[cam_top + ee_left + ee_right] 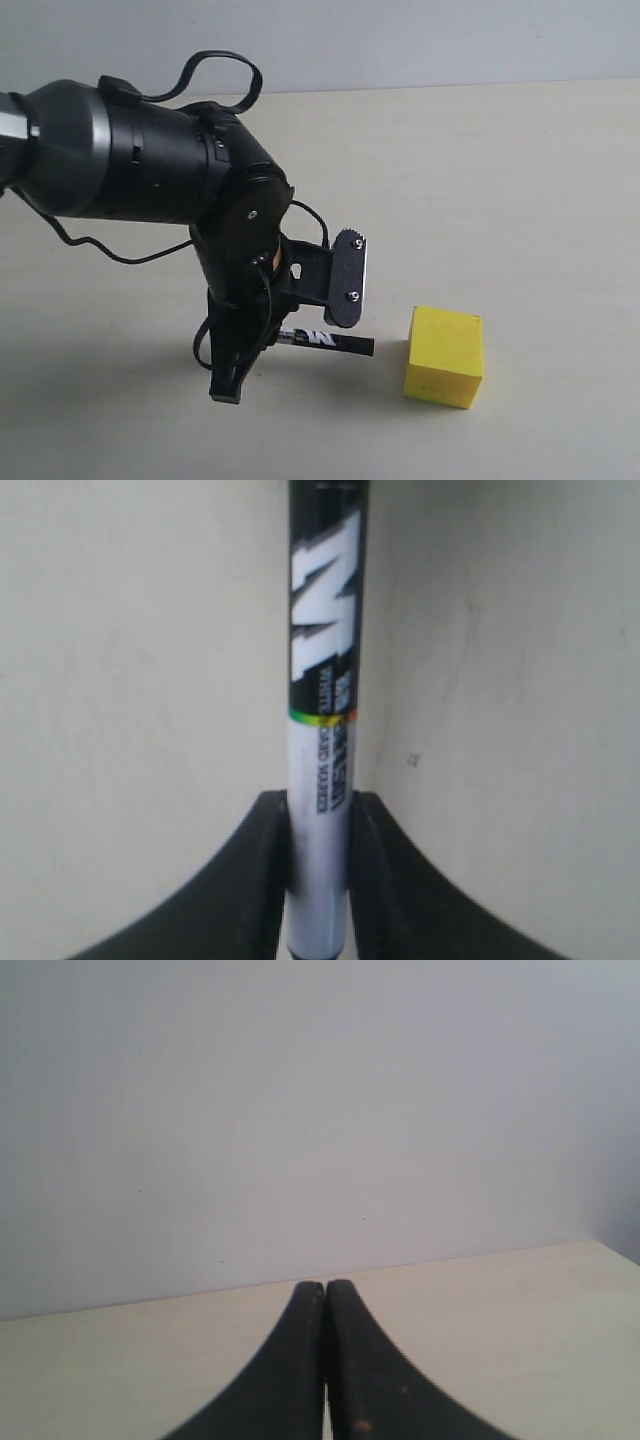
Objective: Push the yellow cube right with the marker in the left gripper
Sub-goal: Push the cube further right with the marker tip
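The left arm (120, 150), bulky and black, reaches in from the left edge of the exterior view, with cables looping over it. Its wrist bends down toward the cream table (560, 200). The left gripper (318, 815) is clamped on the marker (330, 342), and in the left wrist view both black fingers (262, 880) press against the white barrel. The black, printed part runs out ahead of them.

In the exterior view one screwed finger plate (350, 275) stands just above the marker. The marker lies roughly level and low over the table, its black end pointing right. I cannot tell whether it touches the surface.

A narrow strip of bare table separates that end from the left face of the yellow cube (445, 355). The cube sits flat near the lower edge of the view. To its right, open tabletop runs to the edge of the frame. Behind it, open tabletop runs to the far table edge, where a pale wall (450, 40) begins.

In the right wrist view the right gripper (325, 1295) has its fingers pressed together with nothing between them. It is held above the table and faces the wall.
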Available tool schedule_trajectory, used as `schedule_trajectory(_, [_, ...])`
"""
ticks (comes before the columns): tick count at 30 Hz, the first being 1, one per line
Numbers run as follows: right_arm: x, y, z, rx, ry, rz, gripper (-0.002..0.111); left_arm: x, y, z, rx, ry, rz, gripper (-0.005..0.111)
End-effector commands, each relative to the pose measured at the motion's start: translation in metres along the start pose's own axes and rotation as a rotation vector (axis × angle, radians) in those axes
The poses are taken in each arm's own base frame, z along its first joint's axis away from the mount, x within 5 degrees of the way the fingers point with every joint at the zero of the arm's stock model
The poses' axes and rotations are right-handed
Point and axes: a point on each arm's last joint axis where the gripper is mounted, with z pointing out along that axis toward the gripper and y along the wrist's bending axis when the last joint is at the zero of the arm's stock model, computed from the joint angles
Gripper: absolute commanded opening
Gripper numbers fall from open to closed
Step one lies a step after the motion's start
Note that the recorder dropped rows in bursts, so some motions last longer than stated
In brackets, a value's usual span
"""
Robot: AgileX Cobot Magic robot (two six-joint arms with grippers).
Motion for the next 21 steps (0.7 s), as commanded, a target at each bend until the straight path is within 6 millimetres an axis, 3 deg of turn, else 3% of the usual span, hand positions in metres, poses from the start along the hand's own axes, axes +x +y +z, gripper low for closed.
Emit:
schedule_trajectory(1, [0.001,0.000,0.000,0.006,-0.004,-0.001,0.000,-0.003,0.002,0.001,0.024,0.007,0.002,0.000])
schedule_trajectory(8, [0.001,0.000,0.000,0.006,-0.004,-0.001,0.000,-0.008,0.007,-0.001,0.001,-0.023,0.039,0.000])
schedule_trajectory(17, [0.001,0.000,0.000,0.006,-0.004,-0.001,0.000,-0.049,-0.002,-0.014,0.005,-0.136,0.115,0.000])
schedule_trajectory(21, [0.001,0.000,0.000,0.006,-0.004,-0.001,0.000,-0.047,0.004,-0.018,0.009,-0.128,0.086,0.000])
